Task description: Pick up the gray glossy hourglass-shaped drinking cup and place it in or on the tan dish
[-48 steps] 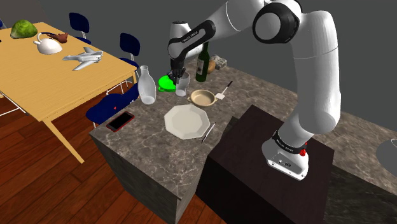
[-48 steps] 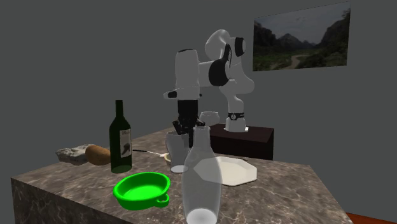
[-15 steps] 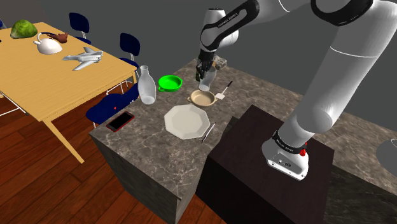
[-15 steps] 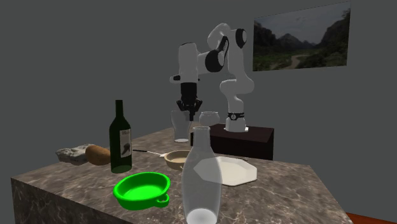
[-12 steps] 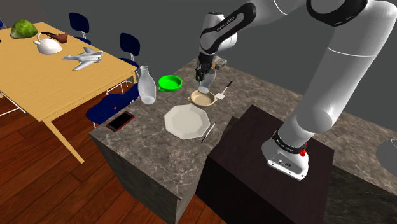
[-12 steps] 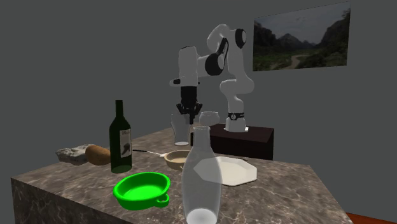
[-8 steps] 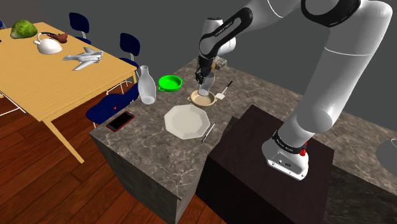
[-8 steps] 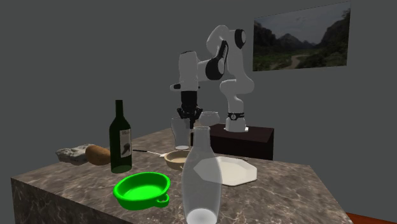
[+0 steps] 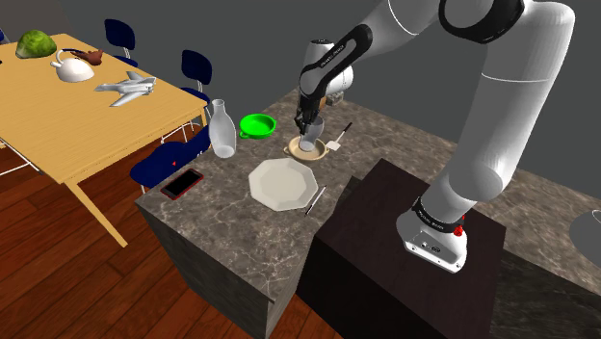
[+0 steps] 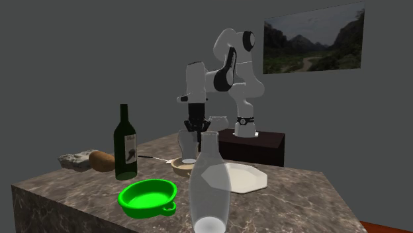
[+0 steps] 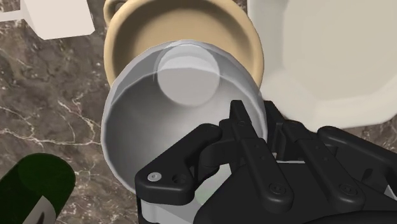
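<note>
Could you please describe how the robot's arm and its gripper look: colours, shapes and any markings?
The arm is built of thick, rounded white segments with dark joints. A dark band near the wrist carries small white lettering, too small to read; a red spot shows at the base. The gripper is mostly black, with two angular fingers and visible screws.

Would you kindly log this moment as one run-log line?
phase: placing | end effector: shut on grey cup | grey cup: upright over tan dish | next: likely release

I've carried the cup [image 9: 310, 141] away from the green bowl [image 9: 257, 124] and lowered it over the tan dish [image 9: 293, 146].
</note>
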`<state>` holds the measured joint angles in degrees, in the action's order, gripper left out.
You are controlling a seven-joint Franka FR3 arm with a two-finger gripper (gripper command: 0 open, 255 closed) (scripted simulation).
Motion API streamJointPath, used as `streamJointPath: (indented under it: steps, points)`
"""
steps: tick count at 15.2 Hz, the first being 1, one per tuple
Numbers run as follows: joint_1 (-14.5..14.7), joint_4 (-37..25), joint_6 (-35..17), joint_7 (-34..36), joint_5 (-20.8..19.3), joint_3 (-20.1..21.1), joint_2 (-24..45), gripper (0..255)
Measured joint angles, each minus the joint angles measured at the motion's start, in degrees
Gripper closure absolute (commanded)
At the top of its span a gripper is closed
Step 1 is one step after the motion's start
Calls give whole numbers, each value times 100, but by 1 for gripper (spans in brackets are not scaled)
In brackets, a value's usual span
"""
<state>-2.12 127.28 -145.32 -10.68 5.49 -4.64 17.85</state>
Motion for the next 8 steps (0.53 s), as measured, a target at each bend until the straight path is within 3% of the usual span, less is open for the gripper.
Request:
streamJointPath:
  steps: [5, 6, 8]
  points:
    - [-1, 5, -24, -3, 4, 2, 16, 255]
    - [-1, 5, -24, -3, 4, 2, 16, 0]
    - [-1, 4, -25, -3, 4, 2, 15, 0]
